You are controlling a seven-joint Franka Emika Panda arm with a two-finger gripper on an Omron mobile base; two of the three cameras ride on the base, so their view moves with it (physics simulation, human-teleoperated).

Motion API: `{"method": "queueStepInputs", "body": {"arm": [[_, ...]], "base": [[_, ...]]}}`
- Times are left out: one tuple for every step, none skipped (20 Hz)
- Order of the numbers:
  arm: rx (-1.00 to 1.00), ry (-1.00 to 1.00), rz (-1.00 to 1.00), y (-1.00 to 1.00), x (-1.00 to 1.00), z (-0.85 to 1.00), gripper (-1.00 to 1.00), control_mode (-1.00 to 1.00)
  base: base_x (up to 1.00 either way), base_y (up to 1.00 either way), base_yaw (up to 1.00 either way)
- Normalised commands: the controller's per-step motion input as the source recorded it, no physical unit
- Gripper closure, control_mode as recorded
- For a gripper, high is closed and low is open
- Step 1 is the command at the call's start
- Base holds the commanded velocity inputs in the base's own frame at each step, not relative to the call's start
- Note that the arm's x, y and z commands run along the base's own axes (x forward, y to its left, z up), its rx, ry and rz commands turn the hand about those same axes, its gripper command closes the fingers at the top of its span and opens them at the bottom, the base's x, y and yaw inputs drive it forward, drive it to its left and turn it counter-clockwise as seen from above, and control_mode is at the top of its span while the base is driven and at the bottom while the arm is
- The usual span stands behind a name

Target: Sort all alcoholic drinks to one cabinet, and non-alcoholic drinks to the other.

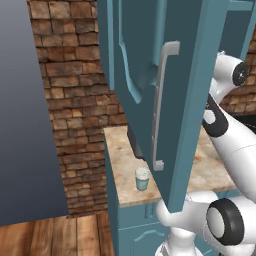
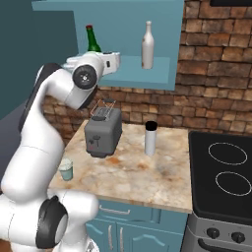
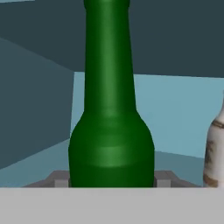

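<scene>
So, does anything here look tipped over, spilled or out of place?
Nothing stands out. The green bottle and cream bottle stand upright on the cabinet shelf; the flask, cup and toaster sit upright on the counter.

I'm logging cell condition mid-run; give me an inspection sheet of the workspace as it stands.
Surface: marbled counter, beside a black stove.
Job's things: green bottle and cream-white bottle upright in the open upper cabinet; white flask with black cap and small lidded cup upright on the counter.
Clutter: grey toaster on the counter.
Grippers: pincer shut on the green bottle's body.
Cables: nothing seen.
Surroundings: brick wall, open teal cabinet door, wood floor.
</scene>
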Motion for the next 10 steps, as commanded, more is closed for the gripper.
{"method": "queueStepInputs", "body": {"arm": [[0.0, 0.0, -0.1, 0.0, 0.79, -0.2, 1.0, -1.0], [0.0, 0.0, -0.11, 0.0, 0.76, -0.11, 1.0, -1.0], [0.0, 0.0, -0.12, 0.0, 0.81, -0.01, 1.0, -1.0], [0.0, 0.0, -0.12, 0.0, 0.81, 0.0, 1.0, -1.0], [0.0, 0.0, -0.11, 0.0, 0.79, 0.0, 1.0, -1.0], [0.0, 0.02, -0.11, 0.0, 0.79, -0.02, 1.0, -1.0], [0.0, 0.02, -0.1, 0.0, 0.79, -0.1, 1.0, -1.0], [0.0, 0.01, -0.09, 0.0, 0.73, -0.09, 1.0, -1.0], [0.0, 0.0, -0.09, 0.0, 0.71, -0.05, 1.0, -1.0], [0.0, 0.0, -0.1, 0.0, 0.7, -0.06, 1.0, -1.0]], "base": [[0.0, 0.0, 0.0], [0.0, 0.0, 0.0], [0.0, 0.0, 0.0], [0.0, 0.0, 0.0], [0.0, 0.0, 0.0], [0.0, 0.0, 0.0], [0.0, 0.0, 0.0], [0.0, 0.0, 0.0], [0.0, 0.0, 0.0], [0.0, 0.0, 0.0]]}}
